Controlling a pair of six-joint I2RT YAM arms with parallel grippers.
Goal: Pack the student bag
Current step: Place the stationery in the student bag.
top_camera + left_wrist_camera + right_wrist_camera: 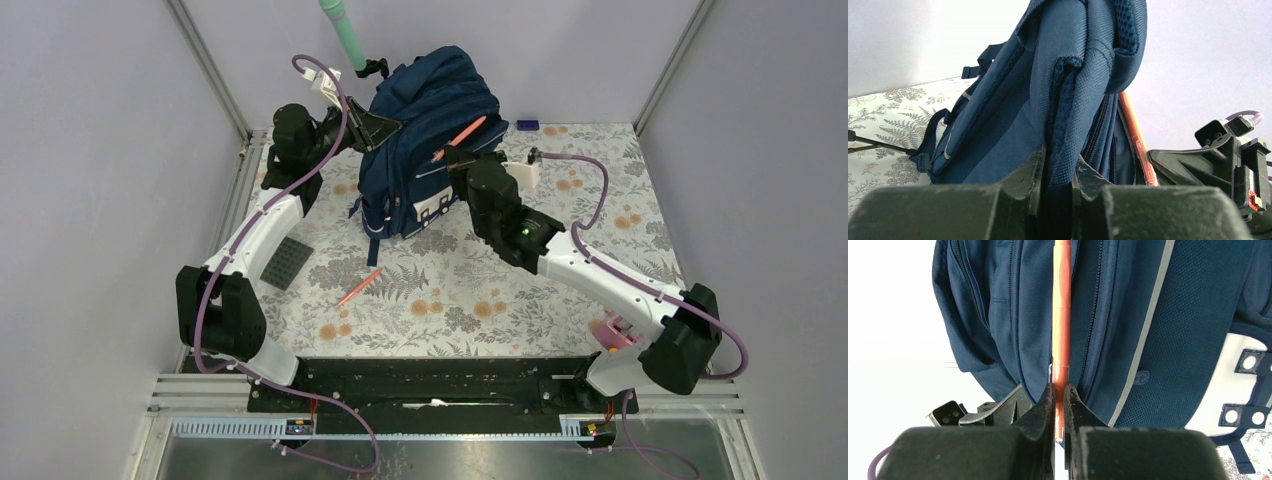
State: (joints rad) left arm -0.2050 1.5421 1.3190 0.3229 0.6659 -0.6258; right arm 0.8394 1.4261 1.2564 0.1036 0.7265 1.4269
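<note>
At the bag (pixel 430 140) mouth, back-centre of the table (pixel 600 250): main risk is the pen (pixel 1062 315) riding along the zip line and missing the opening, from a slightly skewed push or from fabric sagging shut. Right gripper (pixel 1059 395) clamped narrow on the pen near its lower end, long free length ahead, so easy pivoting in the pads on any snag against zip teeth; possible drop beside the bag. Left gripper (pixel 1058 175) nearly closed, pinching a padded, mesh-edged fold at the bag's upper left side; on loss of that fold, likely collapse of the opening and slumping of the soft upright bag toward the right gripper. Too hard a pull leftward: bag dragged or tipped, opening shifted off the pen line. Grippers close on either side of the bag, so some chance of a knock between them on a deep push. Cannot tell whether pen tip already inside a compartment; far end cut off at the frame edge in the right wrist view. Bag standing upright, front pocket toward the near edge, held between the two grippers: left one touching at the upper left, right one just beside the upper right face, pen laid along the gap between two zip lines. Second pen (pixel 358 287) lying loose on the table near the bag's front, well apart from both grippers, not yet packed.
</note>
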